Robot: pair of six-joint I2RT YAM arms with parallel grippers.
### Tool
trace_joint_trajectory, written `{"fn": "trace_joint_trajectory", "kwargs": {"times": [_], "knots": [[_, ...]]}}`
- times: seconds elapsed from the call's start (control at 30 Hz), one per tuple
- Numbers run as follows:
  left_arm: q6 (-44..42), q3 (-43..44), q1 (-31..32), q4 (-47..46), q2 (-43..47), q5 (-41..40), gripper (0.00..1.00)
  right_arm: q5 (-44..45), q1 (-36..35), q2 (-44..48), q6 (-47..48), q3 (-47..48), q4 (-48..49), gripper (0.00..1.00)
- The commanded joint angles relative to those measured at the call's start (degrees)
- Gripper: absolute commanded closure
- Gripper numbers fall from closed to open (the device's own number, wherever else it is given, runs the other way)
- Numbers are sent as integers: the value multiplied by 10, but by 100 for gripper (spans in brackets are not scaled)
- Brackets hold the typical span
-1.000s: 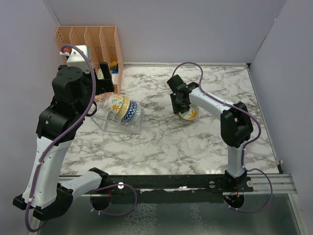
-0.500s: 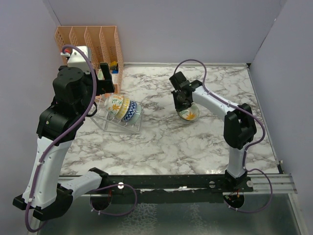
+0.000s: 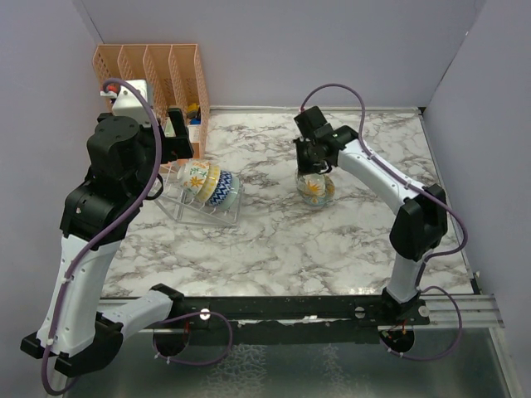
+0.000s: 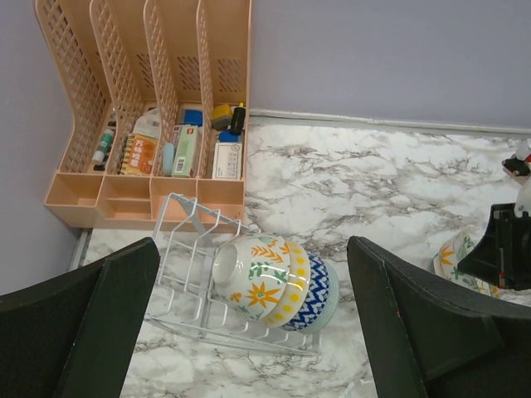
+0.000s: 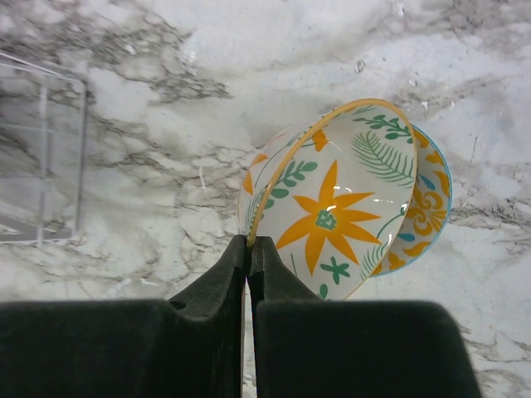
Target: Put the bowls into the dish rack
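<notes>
Two bowls fill the right wrist view: a flowered bowl [image 5: 332, 224] with a yellow rim, tipped up on edge, and a blue-rimmed bowl [image 5: 433, 207] close behind it (we cannot tell whether the two are nested). The right fingers [image 5: 211, 332] are pinched to a sliver on the flowered bowl's rim, one pad inside and one outside. We cannot tell whether it clears the bench [image 3: 274, 240].

The rack [image 3: 177, 209] stands at the left of the bench, just in front of the organiser [image 3: 149, 70], which fills the back left corner. A stack [image 4: 274, 282] of patterned bowls lies on its side in the right part of the rack. To the left of the stack, the prongs [image 4: 187, 249] stand bare.

The left fingers [image 4: 91, 323] are spread wide with nothing between them, high above the rack, and in their own view they frame it on both sides.

Bare marble runs between the rack and the flowered bowl, and along the rack's near and right sides. The held bowl sits well apart from the back and right edges of the bench.

Packets [image 4: 187, 149] in the organiser carry print too small for us to read.
</notes>
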State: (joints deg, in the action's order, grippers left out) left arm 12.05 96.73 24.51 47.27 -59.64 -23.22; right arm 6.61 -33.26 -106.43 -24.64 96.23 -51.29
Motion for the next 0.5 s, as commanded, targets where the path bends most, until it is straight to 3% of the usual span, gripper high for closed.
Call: {"fn": "trace_joint_trajectory", "kwargs": {"times": [0.0, 0.23, 0.47], "knots": [[-2, 0, 4, -6, 10, -13, 1, -41, 0, 39, -3, 57, 18, 99], [-5, 21, 4, -4, 4, -12, 1, -170, 0, 42, -53, 147, 61, 99], [-10, 48, 4, 3, 2, -16, 1, -358, -3, 69, -245, 70, 343, 99]]}}
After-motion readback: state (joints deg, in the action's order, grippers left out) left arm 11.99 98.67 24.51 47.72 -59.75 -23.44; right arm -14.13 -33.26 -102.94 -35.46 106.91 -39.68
